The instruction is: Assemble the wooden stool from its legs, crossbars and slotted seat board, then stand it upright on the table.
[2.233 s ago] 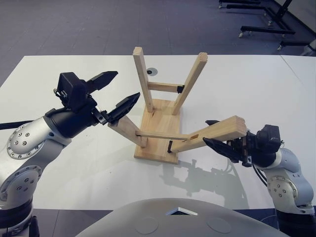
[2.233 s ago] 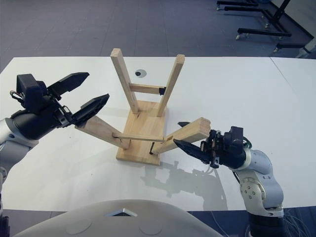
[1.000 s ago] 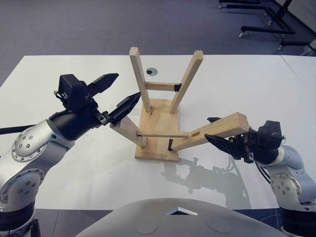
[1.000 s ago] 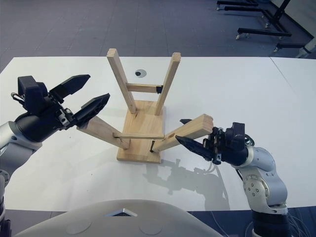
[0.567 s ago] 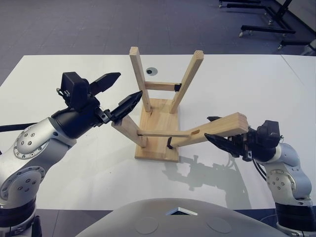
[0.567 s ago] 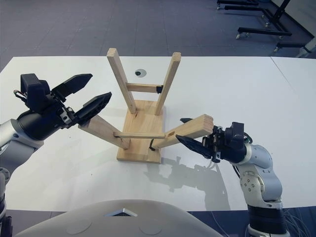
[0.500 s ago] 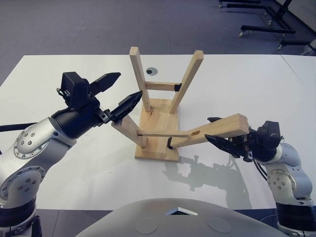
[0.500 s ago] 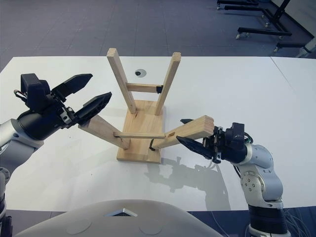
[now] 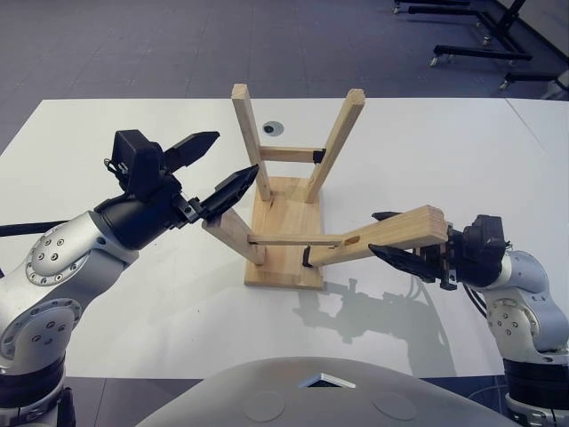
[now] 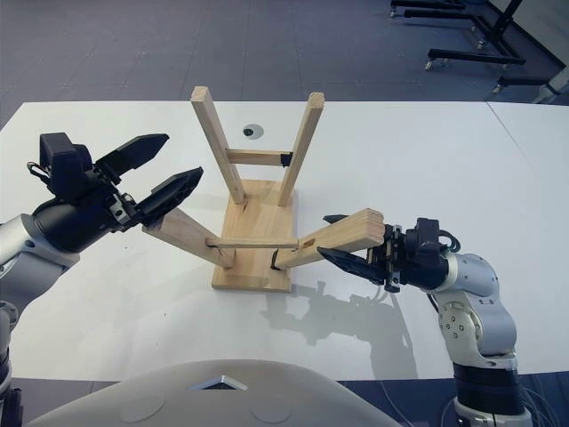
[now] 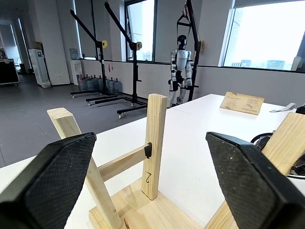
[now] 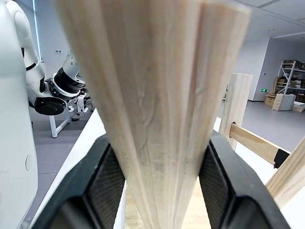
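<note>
Slanted leg [image 9: 418,224] right of seat board [image 9: 280,271] pinched by right gripper [image 9: 388,237]; left gripper [image 9: 228,156] found spread, left of board.

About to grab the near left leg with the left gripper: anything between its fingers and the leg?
Nothing visible. The left gripper hangs open close by the upper end of the near left leg, only air between. The right gripper grips the other near leg.

White table [image 9: 444,142], grey floor [image 9: 133,44], perhaps tiled
</note>
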Robot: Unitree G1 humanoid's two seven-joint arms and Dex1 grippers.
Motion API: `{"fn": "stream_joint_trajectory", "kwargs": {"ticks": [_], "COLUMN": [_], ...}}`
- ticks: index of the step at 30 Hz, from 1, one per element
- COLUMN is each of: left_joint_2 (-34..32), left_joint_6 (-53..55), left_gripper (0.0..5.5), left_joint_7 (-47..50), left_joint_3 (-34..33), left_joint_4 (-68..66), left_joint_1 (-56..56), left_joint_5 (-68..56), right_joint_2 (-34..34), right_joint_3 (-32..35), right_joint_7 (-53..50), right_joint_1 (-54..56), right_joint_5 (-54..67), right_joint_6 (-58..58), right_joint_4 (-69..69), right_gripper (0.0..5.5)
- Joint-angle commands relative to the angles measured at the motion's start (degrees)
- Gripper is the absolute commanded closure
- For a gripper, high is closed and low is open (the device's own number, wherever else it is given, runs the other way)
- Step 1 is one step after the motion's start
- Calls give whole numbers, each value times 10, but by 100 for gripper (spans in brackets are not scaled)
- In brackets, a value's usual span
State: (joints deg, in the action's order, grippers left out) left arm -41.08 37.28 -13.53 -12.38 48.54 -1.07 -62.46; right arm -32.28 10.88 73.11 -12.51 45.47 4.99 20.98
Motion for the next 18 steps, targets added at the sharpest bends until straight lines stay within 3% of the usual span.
{"fn": "stream_joint_trajectory", "kwargs": {"ticks": [1, 18], "left_joint_2": [-11, -12], "left_joint_6": [13, 14], "left_gripper": [129, 129], "left_joint_7": [-3, -12], "left_joint_3": [3, 2], "left_joint_4": [-1, -10], "left_joint_1": [-1, 6], "left_joint_5": [2, 0], "right_joint_2": [-13, -44], "right_joint_3": [12, -26], "right_joint_7": [-10, 84], "right_joint_1": [13, 37], "right_joint_5": [5, -19], "right_joint_6": [10, 4], "right_joint_4": [10, -35], "right_gripper": [344, 345]}}
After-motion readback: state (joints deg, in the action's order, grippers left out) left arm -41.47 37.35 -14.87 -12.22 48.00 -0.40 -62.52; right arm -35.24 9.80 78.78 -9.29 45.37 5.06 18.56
